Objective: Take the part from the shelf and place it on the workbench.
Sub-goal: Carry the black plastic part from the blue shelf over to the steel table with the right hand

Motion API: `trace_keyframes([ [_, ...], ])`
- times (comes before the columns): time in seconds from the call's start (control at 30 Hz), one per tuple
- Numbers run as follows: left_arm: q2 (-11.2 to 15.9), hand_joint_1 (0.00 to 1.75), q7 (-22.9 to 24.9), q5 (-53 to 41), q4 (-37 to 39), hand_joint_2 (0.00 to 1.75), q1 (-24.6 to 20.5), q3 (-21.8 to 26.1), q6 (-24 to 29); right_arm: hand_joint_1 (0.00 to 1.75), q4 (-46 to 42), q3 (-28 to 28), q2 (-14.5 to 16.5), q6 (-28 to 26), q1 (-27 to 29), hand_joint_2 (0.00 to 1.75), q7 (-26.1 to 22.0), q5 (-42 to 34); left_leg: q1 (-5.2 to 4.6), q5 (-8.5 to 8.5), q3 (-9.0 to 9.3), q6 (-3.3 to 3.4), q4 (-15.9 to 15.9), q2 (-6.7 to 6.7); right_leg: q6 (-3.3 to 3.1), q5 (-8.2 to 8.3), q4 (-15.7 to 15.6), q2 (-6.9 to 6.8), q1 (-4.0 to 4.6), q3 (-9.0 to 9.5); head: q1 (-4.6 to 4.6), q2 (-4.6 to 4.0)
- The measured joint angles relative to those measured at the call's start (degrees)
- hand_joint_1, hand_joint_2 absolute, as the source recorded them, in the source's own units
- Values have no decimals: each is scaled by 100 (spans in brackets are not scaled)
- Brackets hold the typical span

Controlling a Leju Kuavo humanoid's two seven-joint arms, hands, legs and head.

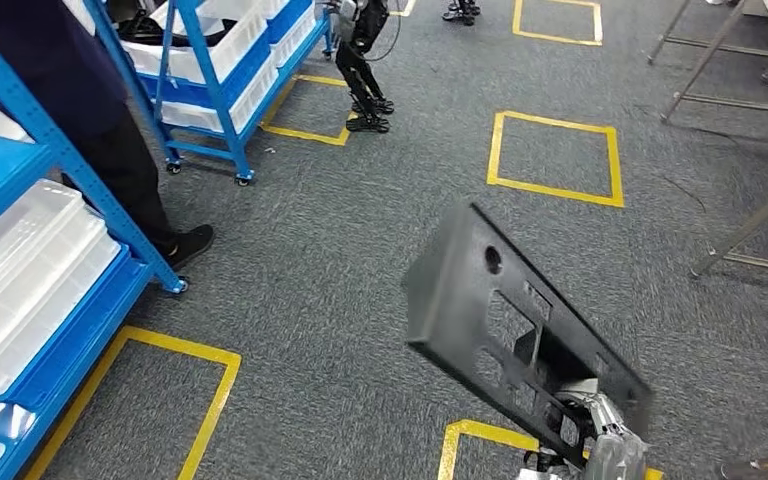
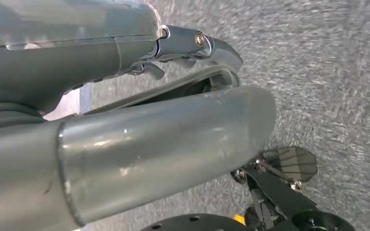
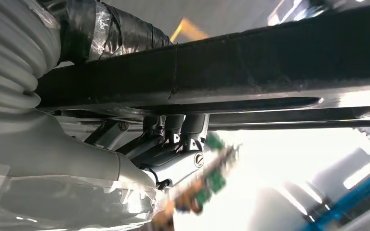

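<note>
Carrying step: right hand (image 1: 600,425) at 5 o'clock grasping part (image 1: 520,325), shelf (image 1: 50,250) at 9. Left hand (image 2: 188,48): empty, whether open unclear. Next: find worktop, lower part flat.

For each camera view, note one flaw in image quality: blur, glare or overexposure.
Head view: the black part is slightly motion-smeared. Left wrist view: the grey carpet streaks with blur. Right wrist view: the background is blown out white beyond the right hand.
</note>
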Motion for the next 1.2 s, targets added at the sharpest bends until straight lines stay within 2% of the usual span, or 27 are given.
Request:
trace_keyframes([
  [0.07, 5, 0, -1, -76, -1, 0, -35, 19, -28, 175, -25, -170, -61, -32, -21, 175, 194, 442, 18, -30, 35, -69, 5, 53, -73, 30, -42, 120, 3, -11, 0, 0],
  [0.13, 18, 0, -1, -123, -2, 0, -51, 31, -51, 175, -48, -317, -114, -43, -49, 175, 305, 673, 45, -223, -56, -116, 249, -174, -154, 70, -95, 233, -24, 2, -1, -1],
  [0.2, 29, 0, -1, -155, -2, 0, -40, 40, -66, 175, -62, -411, -147, -54, -101, 175, 365, 807, 58, -606, -388, -128, 956, -499, -204, 89, -111, 355, -25, -1, -3, -1],
  [0.23, 32, 0, -1, -173, -2, 0, -32, 44, -72, 175, -63, -448, -161, -56, -127, 175, 395, 880, 58, -767, -596, -128, 1370, -574, -216, 90, -105, 429, -14, -9, -3, -1],
  [0.27, 38, 0, 1, -197, -2, 0, -22, 46, -75, 175, -63, -490, -175, -57, -145, 175, 431, 970, 58, -828, -755, -125, 1663, -602, -222, 88, -96, 511, -3, -12, -3, -1],
  [0.3, 45, 0, 4, -226, -2, 0, -15, 48, -80, 175, -62, -546, -193, -58, -165, 175, 474, 1079, 58, -759, -826, -116, 1748, -614, -226, 86, -84, 600, 5, -12, -3, -1],
  [0.33, 54, 0, 7, -254, -2, 0, -13, 49, -87, 175, -62, -609, -213, -58, -190, 175, 515, 1184, 58, -577, -790, -100, 1595, -633, -225, 83, -70, 690, 10, -9, -3, -1],
  [0.37, 63, 0, 9, -281, -2, 0, -12, 50, -95, 175, -62, -684, -237, -58, -223, 175, 554, 1287, 58, -322, -661, -77, 1242, -699, -220, 77, -54, 776, 10, -5, -4, 0],
  [0.4, 74, 0, 10, -303, -2, 0, -15, 50, -104, 175, -62, -755, -261, -58, -261, 175, 586, 1366, 57, -108, -508, -51, 836, -846, -207, 70, -36, 855, 14, -8, -2, 0],
  [0.43, 83, 0, 11, -317, -2, 0, -19, 50, -114, 175, -63, -812, -282, -58, -295, 175, 605, 1417, 61, 26, -379, -33, 486, -984, -186, 63, -10, 925, 15, -22, -2, 1],
  [0.47, 91, 0, 12, -327, -2, 0, -22, 50, -122, 175, -63, -856, -302, -58, -319, 175, 617, 1445, 58, 85, -298, -20, 264, -1092, -155, 63, 5, 988, 9, -46, -2, 1],
  [0.5, 95, 0, 14, -330, -2, 0, -30, 51, -128, 175, -64, -883, -314, -58, -332, 175, 624, 1456, 50, 77, -266, -10, 178, -1137, -116, 71, 12, 1051, -2, -75, -2, 0],
  [0.57, 97, 0, 16, -333, -2, 0, -49, 52, -133, 175, -67, -937, -334, -59, -338, 175, 627, 1472, 43, 99, -242, 31, 127, -1007, -37, 97, 5, 1140, -30, -120, -2, -1],
  [0.6, 98, 0, 16, -334, -2, 0, -55, 52, -134, 175, -68, -966, -349, -61, -336, 175, 628, 1484, 46, 123, -225, 68, 91, -930, -10, 73, 43, 1043, -28, -144, -1, -1],
  [0.63, 99, 0, 16, -341, -2, 0, -54, 52, -134, 175, -70, -995, -364, -62, -347, 175, 641, 1514, 52, 146, -213, 105, 54, -848, 10, -8, 163, 877, -19, -204, 1, -1],
  [0.7, 100, 0, 12, -366, -2, 0, -40, 52, -140, 175, -73, -1048, -390, -62, -400, 175, 694, 1645, 43, 161, -203, 152, 18, -681, 43, -336, 732, 498, -13, -477, 4, -1],
  [0.77, 101, 0, 2, -412, -2, 0, -32, 52, -155, 175, -85, -1123, -399, -62, -450, 175, 759, 1870, 25, 149, -206, 164, 19, -503, 83, -620, 1419, 396, -39, -813, 4, -1],
  [0.8, 102, 0, -3, -436, -2, 0, -34, 52, -161, 175, -101, -1176, -401, -62, -457, 175, 780, 1988, 20, 139, -201, 164, 20, -417, 98, -623, 1553, 384, -53, -873, 4, -1],
  [0.83, 102, 0, -5, -458, -2, 0, -39, 53, -166, 175, -127, -1235, -402, -62, -459, 175, 791, 2082, 18, 126, -190, 156, 21, -340, 108, -517, 1462, 365, -64, -817, 4, 0],
  [0.87, 102, 0, -6, -474, -2, 0, -43, 54, -169, 175, -162, -1294, -402, -62, -459, 175, 796, 2160, 18, 110, -169, 143, 21, -270, 110, -334, 1154, 317, -71, -644, 5, 0],
  [0.93, 103, 0, -3, -497, -2, 0, -46, 56, -175, 175, -238, -1377, -400, -62, -462, 175, 789, 2242, -1, 65, -113, 93, 28, -143, 83, -39, 354, 43, -50, -212, 3, 1],
  [1.0, 104, 0, 8, -508, -2, 0, -49, 61, -182, 175, -303, -1419, -382, -62, -456, 175, 777, 2289, -30, 28, -68, 31, 32, -34, 23, 26, -18, -120, 1, -27, 2, -1],
  [1.07, 104, 0, 24, -513, -2, 0, -71, 66, -185, 175, -349, -1450, -360, -63, -436, 175, 775, 2332, -37, 2, -25, -27, 18, 84, -44, 25, -27, 9, 24, -42, 2, -1],
  [1.1, 105, 0, 31, -516, -2, 0, -83, 68, -186, 175, -369, -1465, -351, -63, -420, 175, 786, 2359, -23, -31, -10, -59, 33, 87, -76, 34, -46, 76, 14, -35, 1, 0],
  [1.13, 106, 0, 36, -521, -2, 0, -87, 73, -186, 175, -384, -1476, -341, -66, -406, 175, 808, 2385, -7, -120, -36, -85, 133, -14, -116, 48, -67, 145, 1, -25, 0, 0],
  [1.17, 105, 0, 39, -526, -2, 0, -85, 79, -190, 175, -396, -1482, -330, -69, -397, 175, 832, 2408, 8, -254, -112, -107, 326, -167, -151, 61, -86, 209, -15, -14, -1, 0],
  [1.2, 104, 0, 41, -533, -2, 0, -79, 87, -193, 175, -402, -1483, -320, -71, -389, 175, 854, 2425, 21, -445, -271, -117, 670, -360, -177, 69, -91, 275, -17, -11, -2, 0],
])
